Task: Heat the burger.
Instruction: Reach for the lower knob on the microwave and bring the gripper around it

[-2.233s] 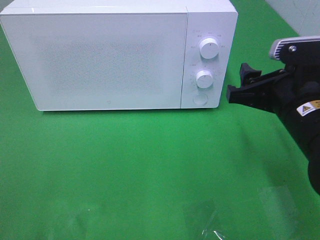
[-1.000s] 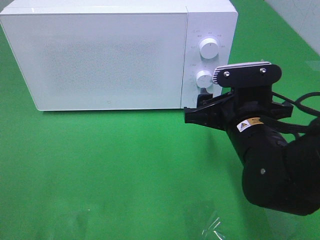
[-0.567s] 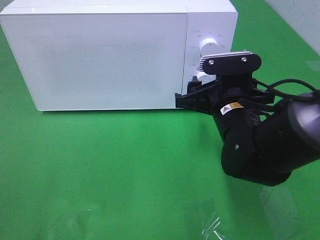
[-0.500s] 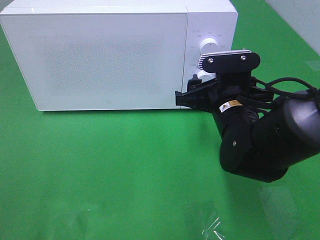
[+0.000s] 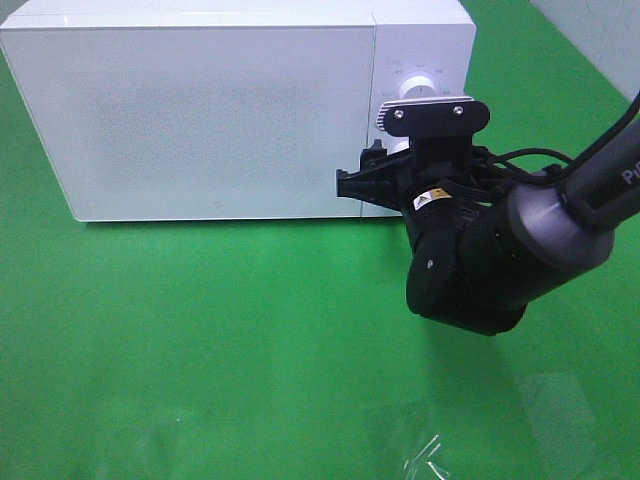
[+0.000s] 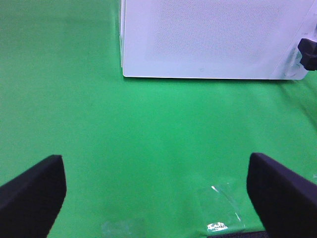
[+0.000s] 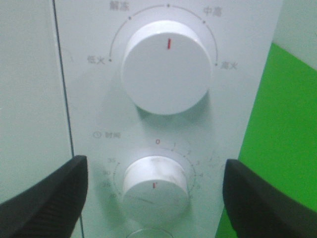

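A big white microwave [image 5: 200,120] is sitting on the green cloth [image 5: 250,330]. In the high view it is filling the space from 9 o'clock round to 1 o'clock. Its door is looking shut.

The burger is not showing in any view, so I cannot tell where it is.

The black right arm [image 5: 500,250] is sticking in from 3 o'clock. The right gripper [image 5: 365,178] is hanging at about 1 o'clock from the middle of that view, right in front of the microwave's knobs. It is hiding the lower one there, and only the top knob [image 5: 412,88] is peeking out above it.

The right wrist view is looking straight at both knobs. The top knob [image 7: 166,67] is wearing a red line, and the lower knob [image 7: 156,186] is wearing a small red mark with numbers going round it. The right gripper [image 7: 153,198] is holding its jaws wide apart. One black finger [image 7: 44,198] is sitting on each side of the lower knob, and neither is squeezing it.

The left gripper [image 6: 157,193] is hanging over the bare cloth, well apart from the microwave [image 6: 213,37]. Its jaws are standing wide apart too, and nothing is sitting between them.

A bit of clear plastic [image 5: 425,455] is lying on the cloth at 5 o'clock in the high view.
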Controlling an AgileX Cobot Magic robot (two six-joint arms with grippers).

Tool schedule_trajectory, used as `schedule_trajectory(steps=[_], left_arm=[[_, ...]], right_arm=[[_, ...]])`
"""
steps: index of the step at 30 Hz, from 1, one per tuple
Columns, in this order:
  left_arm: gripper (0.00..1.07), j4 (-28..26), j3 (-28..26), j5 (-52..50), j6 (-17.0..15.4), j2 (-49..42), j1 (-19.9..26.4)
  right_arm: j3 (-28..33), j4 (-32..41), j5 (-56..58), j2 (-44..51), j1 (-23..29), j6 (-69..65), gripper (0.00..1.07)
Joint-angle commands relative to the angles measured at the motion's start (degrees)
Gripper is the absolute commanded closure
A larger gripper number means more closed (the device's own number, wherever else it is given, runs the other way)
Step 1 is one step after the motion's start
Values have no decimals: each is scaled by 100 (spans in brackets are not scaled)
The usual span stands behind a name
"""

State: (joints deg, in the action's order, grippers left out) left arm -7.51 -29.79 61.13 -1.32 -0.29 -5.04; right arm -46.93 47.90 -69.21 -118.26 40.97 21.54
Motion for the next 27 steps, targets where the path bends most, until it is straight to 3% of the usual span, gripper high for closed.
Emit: schedule_trajectory(steps=[1, 27], left_arm=[[15, -23, 29, -11, 6, -132, 11], [15, -23, 29, -11, 6, -97, 11]], right_arm=[[-115, -86, -149, -52, -63, -74, 34], [-298, -338, -46, -309, -304, -344, 35]])
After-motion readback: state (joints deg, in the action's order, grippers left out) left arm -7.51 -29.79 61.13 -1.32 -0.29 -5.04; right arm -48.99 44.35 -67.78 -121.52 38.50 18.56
